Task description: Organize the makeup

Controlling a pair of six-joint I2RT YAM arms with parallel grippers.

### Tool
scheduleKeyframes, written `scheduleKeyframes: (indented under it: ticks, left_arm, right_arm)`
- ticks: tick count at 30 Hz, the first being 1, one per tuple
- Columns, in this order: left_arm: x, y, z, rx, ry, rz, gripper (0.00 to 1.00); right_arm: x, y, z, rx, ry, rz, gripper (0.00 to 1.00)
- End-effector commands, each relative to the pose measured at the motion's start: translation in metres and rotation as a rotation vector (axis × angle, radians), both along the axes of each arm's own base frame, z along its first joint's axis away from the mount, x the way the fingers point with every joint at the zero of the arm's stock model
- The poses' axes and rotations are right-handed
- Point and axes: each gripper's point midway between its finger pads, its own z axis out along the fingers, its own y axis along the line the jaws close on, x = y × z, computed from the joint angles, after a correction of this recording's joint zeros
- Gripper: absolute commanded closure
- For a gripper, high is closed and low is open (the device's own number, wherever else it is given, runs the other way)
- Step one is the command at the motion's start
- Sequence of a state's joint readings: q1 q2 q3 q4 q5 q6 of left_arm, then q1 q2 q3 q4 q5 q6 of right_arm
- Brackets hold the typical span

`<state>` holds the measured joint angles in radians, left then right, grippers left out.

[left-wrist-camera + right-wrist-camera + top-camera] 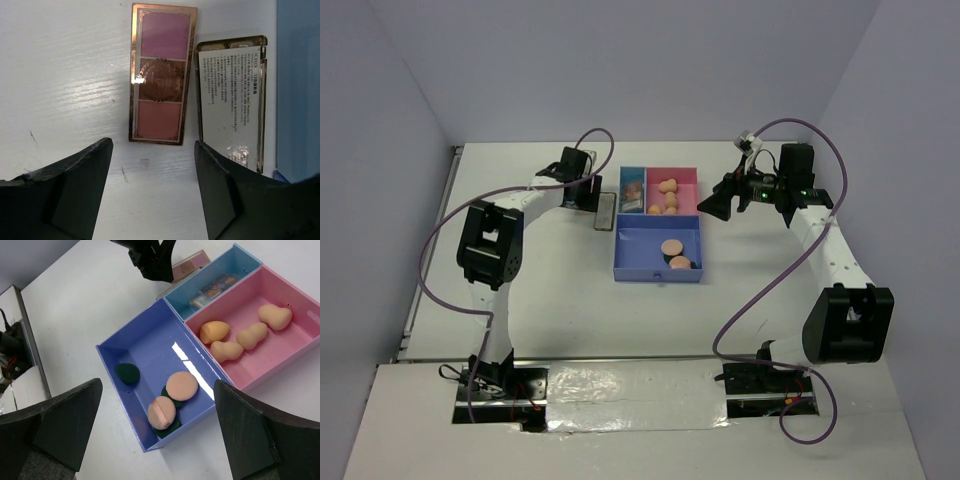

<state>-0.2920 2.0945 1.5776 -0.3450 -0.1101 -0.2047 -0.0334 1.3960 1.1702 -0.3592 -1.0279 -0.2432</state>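
Observation:
A palette [161,72] with pink and brown pans lies on the white table, just ahead of my left gripper [152,190], which is open and empty. A second palette [231,100], label side up, lies beside it against the tray's blue wall [297,90]. In the top view the left gripper [588,190] is left of the tray [617,255]. My right gripper [157,390] is open and empty to the right of the tray. The tray's purple compartment holds two peach puffs [182,385] and dark green discs [127,373]. Several peach sponges [226,350] lie in the pink compartment.
The light blue compartment [240,262] holds a small palette [215,290]. The right gripper [712,208] hangs at the tray's right side. Purple cables loop over both arms. Walls close in the table at the back and sides.

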Motion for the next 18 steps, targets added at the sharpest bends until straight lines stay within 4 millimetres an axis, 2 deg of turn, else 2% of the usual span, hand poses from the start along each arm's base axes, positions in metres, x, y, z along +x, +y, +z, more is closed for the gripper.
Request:
scheduleKeyframes:
  ticks: [1,9,13,14,18]
  left_arm:
    - [0.005,0.002,-0.003,0.032,0.003,-0.015,0.22]
    - [0.010,-0.006,-0.016,0.023,0.028,-0.044,0.22]
    - [0.022,-0.008,-0.013,0.029,0.013,-0.046,0.22]
    - [0.022,-0.007,-0.019,0.037,0.030,-0.044,0.22]
    - [0.033,-0.009,-0.019,0.046,0.027,-0.042,0.23]
  right_arm:
    - [0.002,-0.002,0.007,0.001,-0.038,-0.004,0.01]
    - [0.003,-0.003,0.005,-0.003,-0.036,-0.009,0.00]
    - [0.003,-0.004,0.006,-0.004,-0.039,-0.012,0.00]
    - [0.003,-0.004,0.006,-0.004,-0.039,-0.012,0.01]
    - [0.003,-0.004,0.005,-0.006,-0.040,-0.012,0.00]
